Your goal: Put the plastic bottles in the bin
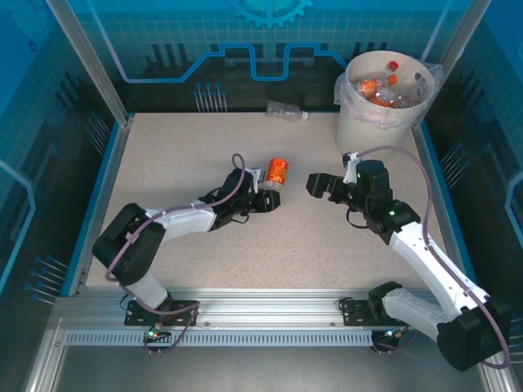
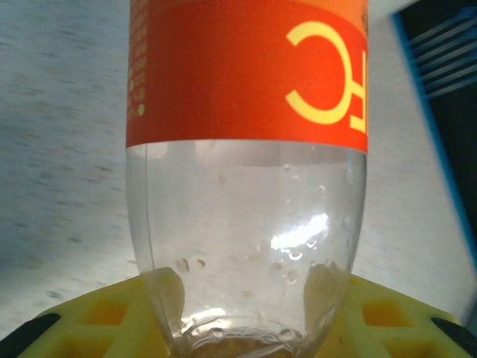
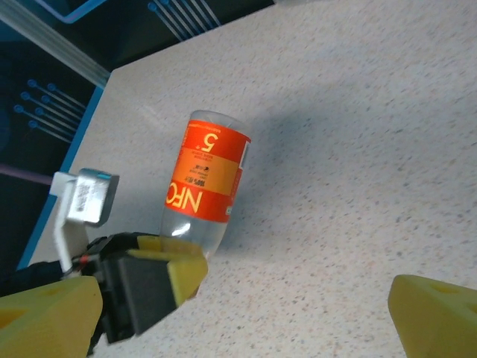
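Left gripper (image 1: 268, 198) clamped on the clear base of an orange-labelled bottle (image 1: 278, 172) held above the counter (image 1: 204, 269), long axis toward 12 o'clock. Bin (image 1: 355, 126) lies between 1 and 2 o'clock. Right gripper (image 1: 313, 186), wide and empty, is nearer it.

I've got the bottle (image 1: 278, 172) on screen: clear body, red-orange label, yellow lettering on one side, white on the other. My left fingers (image 2: 97, 313) are bright yellow, and the right fingers (image 3: 440, 313) are too. The table (image 1: 327, 245) is beige with fine dark speckles and a blue edge. The bin (image 1: 359, 126) is cream-white, with red and orange caps and labels inside. The walls (image 1: 82, 49) are blue with paler circuit-style lines.
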Action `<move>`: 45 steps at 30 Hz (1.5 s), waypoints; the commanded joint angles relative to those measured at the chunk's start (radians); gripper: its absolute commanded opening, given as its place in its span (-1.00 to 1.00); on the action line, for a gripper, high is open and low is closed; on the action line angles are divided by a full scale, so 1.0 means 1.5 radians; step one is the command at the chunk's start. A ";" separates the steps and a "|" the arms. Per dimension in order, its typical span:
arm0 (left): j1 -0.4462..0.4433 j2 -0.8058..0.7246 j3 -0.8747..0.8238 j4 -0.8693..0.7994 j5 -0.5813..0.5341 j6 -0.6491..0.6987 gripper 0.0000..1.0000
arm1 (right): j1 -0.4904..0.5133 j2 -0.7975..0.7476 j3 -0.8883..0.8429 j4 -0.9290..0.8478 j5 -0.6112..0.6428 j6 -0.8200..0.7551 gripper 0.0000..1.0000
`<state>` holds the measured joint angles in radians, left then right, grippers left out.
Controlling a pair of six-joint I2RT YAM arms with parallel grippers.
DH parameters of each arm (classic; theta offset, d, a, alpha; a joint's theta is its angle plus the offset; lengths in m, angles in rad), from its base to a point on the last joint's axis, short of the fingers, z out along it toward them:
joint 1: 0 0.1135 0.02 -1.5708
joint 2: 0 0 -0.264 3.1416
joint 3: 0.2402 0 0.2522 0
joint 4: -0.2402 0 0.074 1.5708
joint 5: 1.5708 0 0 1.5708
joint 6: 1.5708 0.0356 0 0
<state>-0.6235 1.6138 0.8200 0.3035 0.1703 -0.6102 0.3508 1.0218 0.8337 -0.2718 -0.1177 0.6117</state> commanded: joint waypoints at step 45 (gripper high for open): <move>-0.039 0.010 -0.088 0.518 0.222 -0.196 0.33 | 0.008 0.158 0.130 0.090 -0.188 0.033 0.01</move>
<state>-0.6785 1.6501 0.6647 1.0988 0.5179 -0.9199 0.3618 1.2995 1.0210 -0.1318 -0.4297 0.7017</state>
